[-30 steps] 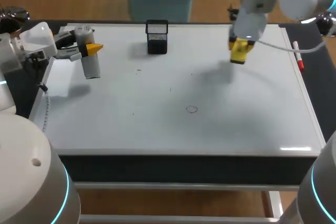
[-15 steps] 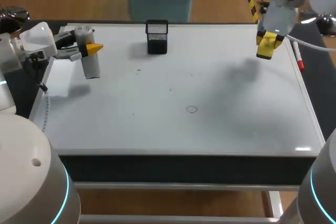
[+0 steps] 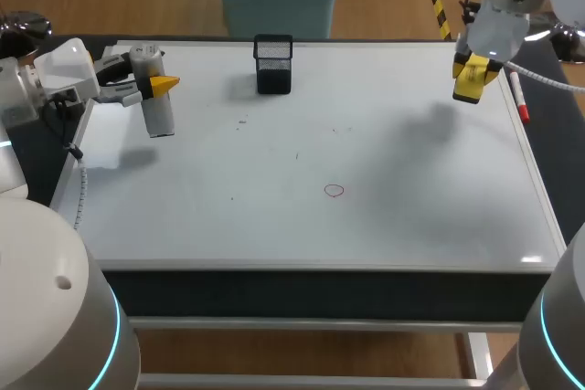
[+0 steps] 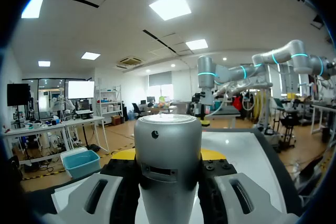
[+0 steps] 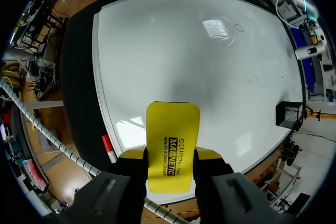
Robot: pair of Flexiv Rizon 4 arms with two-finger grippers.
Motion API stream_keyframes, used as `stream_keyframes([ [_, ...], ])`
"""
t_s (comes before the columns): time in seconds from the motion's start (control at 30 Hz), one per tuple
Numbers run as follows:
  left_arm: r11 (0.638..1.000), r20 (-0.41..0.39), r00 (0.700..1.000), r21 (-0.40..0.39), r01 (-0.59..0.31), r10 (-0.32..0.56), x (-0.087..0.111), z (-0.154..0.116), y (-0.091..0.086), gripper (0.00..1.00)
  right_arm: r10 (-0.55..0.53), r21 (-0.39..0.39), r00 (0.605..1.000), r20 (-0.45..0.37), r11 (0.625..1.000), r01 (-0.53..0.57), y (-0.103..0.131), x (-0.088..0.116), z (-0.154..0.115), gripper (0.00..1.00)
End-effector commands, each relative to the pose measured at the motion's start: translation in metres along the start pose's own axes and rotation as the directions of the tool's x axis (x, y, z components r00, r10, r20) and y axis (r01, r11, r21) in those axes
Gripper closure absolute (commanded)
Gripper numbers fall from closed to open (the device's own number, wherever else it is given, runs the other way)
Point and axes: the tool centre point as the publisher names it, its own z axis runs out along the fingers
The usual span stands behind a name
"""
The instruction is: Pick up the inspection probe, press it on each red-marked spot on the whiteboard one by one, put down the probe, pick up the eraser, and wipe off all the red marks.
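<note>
On whiteboard (image 3: 384, 143), black mesh holder (image 3: 273, 66)

A black mesh pen cup (image 3: 273, 65) stands upright toward the counter's (image 3: 547, 125) far edge. A red-capped marker (image 3: 518, 98) lies along its right side.

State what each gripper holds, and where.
Left gripper: silver cylindrical probe, by its sides. Right gripper: yellow rectangular eraser, by its long edges near one end.
</note>
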Motion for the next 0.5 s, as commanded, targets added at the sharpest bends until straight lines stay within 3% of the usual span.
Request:
stream_keyframes([
  [0.03, 1.000, -0.001, 1.000, -0.002, 0.001, -0.001, -0.001, 0.000, -0.002, 1.00, -0.003, 0.001, 1.000, -0.001, 1.000, 0.003, 0.000, 0.001, -0.001, 1.00],
  [0.23, 1.000, -0.001, 1.000, -0.002, 0.001, -0.001, -0.001, 0.000, -0.002, 1.00, -0.003, 0.001, 1.000, -0.001, 1.000, 0.003, 0.000, 0.001, -0.001, 1.00],
  [0.5, 0.998, -0.064, 0.996, 0.002, -0.062, 0.062, 0.039, 0.012, -0.014, 1.00, -0.003, 0.001, 1.000, -0.001, 1.000, 0.003, 0.000, 0.001, -0.001, 1.00],
])
